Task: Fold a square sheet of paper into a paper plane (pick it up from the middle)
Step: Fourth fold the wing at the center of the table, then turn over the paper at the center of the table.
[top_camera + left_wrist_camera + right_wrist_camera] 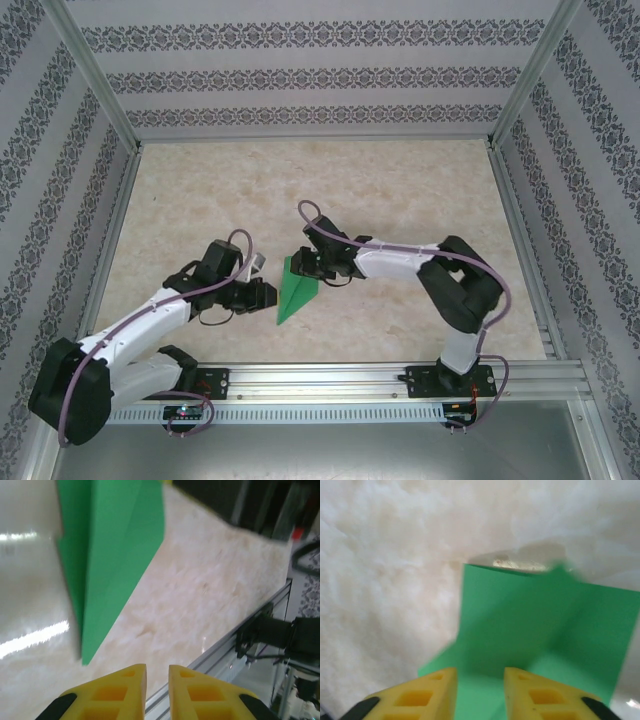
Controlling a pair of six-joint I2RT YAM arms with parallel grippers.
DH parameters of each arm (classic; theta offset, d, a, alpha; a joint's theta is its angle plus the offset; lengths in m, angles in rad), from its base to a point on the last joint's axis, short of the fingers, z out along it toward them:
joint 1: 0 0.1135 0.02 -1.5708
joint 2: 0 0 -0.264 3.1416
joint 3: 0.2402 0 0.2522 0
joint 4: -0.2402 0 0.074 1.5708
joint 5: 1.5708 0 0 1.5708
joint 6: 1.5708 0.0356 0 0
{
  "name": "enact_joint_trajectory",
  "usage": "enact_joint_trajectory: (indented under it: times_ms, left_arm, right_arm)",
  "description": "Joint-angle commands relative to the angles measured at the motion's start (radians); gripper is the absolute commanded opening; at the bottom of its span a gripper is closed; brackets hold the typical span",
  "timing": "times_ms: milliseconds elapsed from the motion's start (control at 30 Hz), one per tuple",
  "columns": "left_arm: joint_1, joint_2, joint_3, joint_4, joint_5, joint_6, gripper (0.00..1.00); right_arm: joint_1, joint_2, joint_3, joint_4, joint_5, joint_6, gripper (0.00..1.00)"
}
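Nearest the camera in the top view, we find the aluminium rail (330, 378) at 6 o'clock, carrying both arm bases. From there the left arm (130, 335) reaches toward 1 o'clock and the right arm (455, 290) bends back toward 9 o'clock, so both wrists meet near the middle of the marbled table (400, 180). The left gripper (262, 293) sits just beside the paper plane (297, 292), on its 9 o'clock side and apart from it. In the left wrist view the left gripper (157, 667) shows its yellow fingers (125, 690) separated by a slim gap with nothing between them, and the green paper (115, 545) lies flat on the table ahead at 11 o'clock. The paper plane is a narrow green triangle lying on the table between the two grippers, its tip aimed at about 7 o'clock toward the rail and its wide end toward 12 o'clock. The right gripper (308, 265) stands at that wide end. In the right wrist view the right gripper (480, 672) has its fingers (430, 695) clearly parted, and the folded green paper (520, 615) spreads below and beyond them. We cannot tell whether the fingertips touch it. Farthest away, at 12 o'clock, patterned walls (320, 70) enclose the table.
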State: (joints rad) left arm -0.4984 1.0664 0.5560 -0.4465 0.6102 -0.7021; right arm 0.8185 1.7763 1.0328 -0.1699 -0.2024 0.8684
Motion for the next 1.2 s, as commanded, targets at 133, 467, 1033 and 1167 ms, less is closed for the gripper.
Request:
enact_joint_trajectory:
  times_ms: [133,467,1033,1167]
  left_arm:
    - [0.011,0.206,0.102,-0.021,-0.103,0.087,0.20]
    - [0.011,0.400,0.187,-0.009,-0.135,0.178,0.22]
    - [0.012,0.511,0.180,0.031,-0.096,0.201,0.20]
    - [0.011,0.519,0.179,0.035,-0.084,0.203,0.20]
  right_arm:
    - [0.019,-0.181,-0.194,0.059,0.089,0.143,0.39]
    - [0.097,-0.095,-0.230,0.156,0.088,0.246,0.42]
    - [0.102,-0.182,-0.336,0.163,0.213,0.348,0.51]
    - [0.105,-0.161,-0.317,0.172,0.197,0.343,0.50]
